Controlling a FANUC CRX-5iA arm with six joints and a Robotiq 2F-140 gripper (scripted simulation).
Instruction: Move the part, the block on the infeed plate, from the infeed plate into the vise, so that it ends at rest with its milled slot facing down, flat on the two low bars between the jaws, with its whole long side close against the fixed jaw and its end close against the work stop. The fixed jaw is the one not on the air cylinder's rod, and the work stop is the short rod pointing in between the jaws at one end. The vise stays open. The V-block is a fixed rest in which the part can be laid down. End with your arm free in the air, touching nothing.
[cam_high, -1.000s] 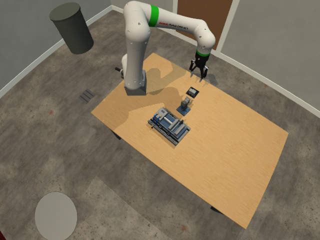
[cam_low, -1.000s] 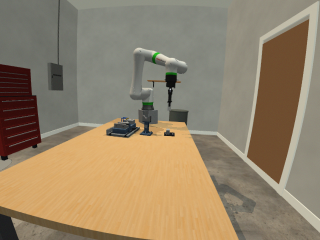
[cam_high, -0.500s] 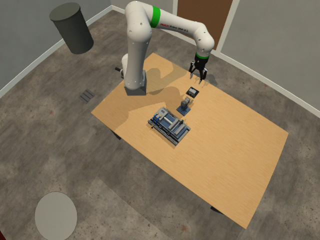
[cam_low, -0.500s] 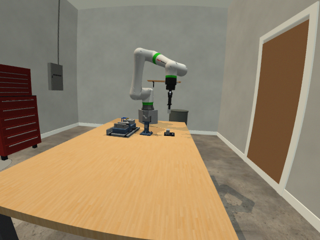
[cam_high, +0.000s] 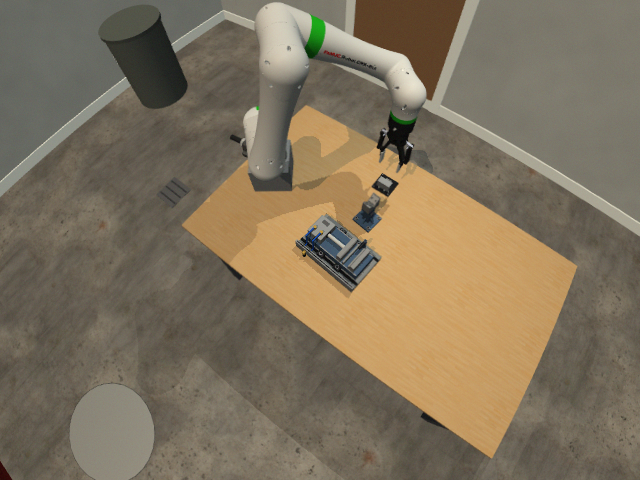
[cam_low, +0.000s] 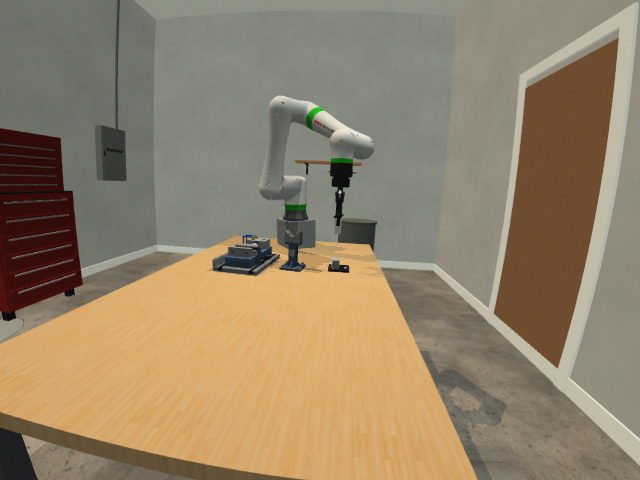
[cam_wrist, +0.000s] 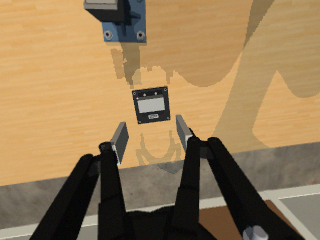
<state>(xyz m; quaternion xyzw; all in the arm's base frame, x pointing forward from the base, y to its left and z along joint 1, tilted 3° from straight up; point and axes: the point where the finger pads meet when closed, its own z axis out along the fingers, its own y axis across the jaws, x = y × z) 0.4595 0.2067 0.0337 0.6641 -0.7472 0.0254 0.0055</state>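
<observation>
The part (cam_wrist: 151, 105) (cam_high: 385, 184) is a small grey block lying on the black infeed plate near the table's far edge. It also shows in the exterior view (cam_low: 336, 263). My gripper (cam_wrist: 151, 126) is open and empty, hanging in the air well above the plate and slightly toward the table edge; it also shows in the top view (cam_high: 393, 158) and the exterior view (cam_low: 337, 223). The V-block (cam_high: 369, 206) stands on a blue base between the plate and the vise (cam_high: 338, 250). The vise jaws stand apart.
The arm's grey pedestal (cam_high: 270, 175) stands at the middle of the table's back end. A dark bin (cam_high: 143, 55) stands on the floor behind. A red tool cabinet (cam_low: 33, 222) stands at the left wall.
</observation>
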